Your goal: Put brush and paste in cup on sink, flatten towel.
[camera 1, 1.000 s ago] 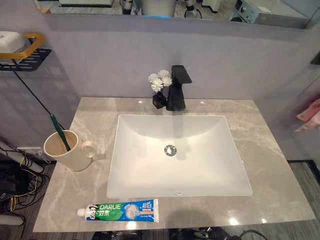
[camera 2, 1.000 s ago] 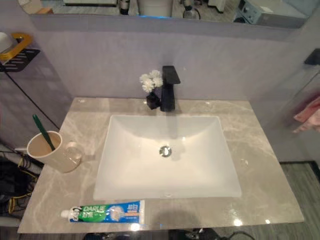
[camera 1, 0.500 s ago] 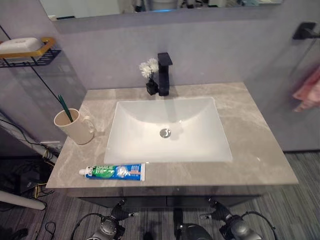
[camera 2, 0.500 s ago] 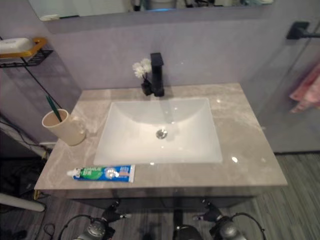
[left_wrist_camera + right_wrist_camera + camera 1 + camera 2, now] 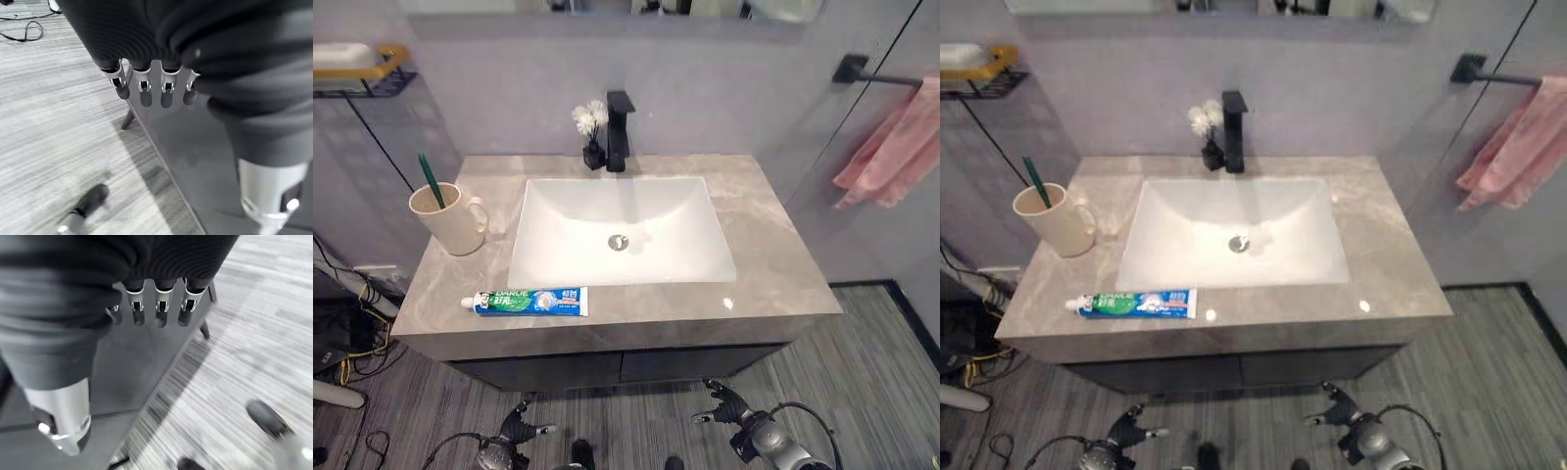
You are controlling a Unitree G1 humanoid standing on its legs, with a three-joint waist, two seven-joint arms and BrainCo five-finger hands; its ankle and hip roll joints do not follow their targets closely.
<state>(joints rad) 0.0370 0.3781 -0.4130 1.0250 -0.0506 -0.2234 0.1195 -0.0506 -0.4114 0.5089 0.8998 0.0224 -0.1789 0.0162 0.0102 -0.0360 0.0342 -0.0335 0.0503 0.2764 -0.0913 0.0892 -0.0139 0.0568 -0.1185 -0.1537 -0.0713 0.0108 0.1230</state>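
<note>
A green toothbrush [image 5: 430, 182] stands in a cream cup [image 5: 447, 221] at the left of the grey stone counter [image 5: 773, 250]. The green and blue toothpaste tube [image 5: 530, 301] lies flat near the counter's front edge, left of centre. A pink towel [image 5: 889, 149] hangs bunched on a black wall bar [image 5: 871, 75] at the right. My left hand [image 5: 507, 448] and right hand [image 5: 750, 432] hang low in front of the cabinet, well below the counter. In the wrist views the left fingers [image 5: 145, 91] and right fingers [image 5: 160, 313] are straight and hold nothing.
A white basin [image 5: 619, 230] is set in the middle of the counter, with a black tap [image 5: 619, 132] and a small vase of white flowers [image 5: 588, 122] behind it. A wire shelf with soap [image 5: 352, 69] is on the left wall. A dark cabinet front [image 5: 617, 367] stands under the counter.
The camera has pulled back and the whole picture has shifted: the towel and bar, the cabinet front and both hands now show. Nothing on the counter has moved.
</note>
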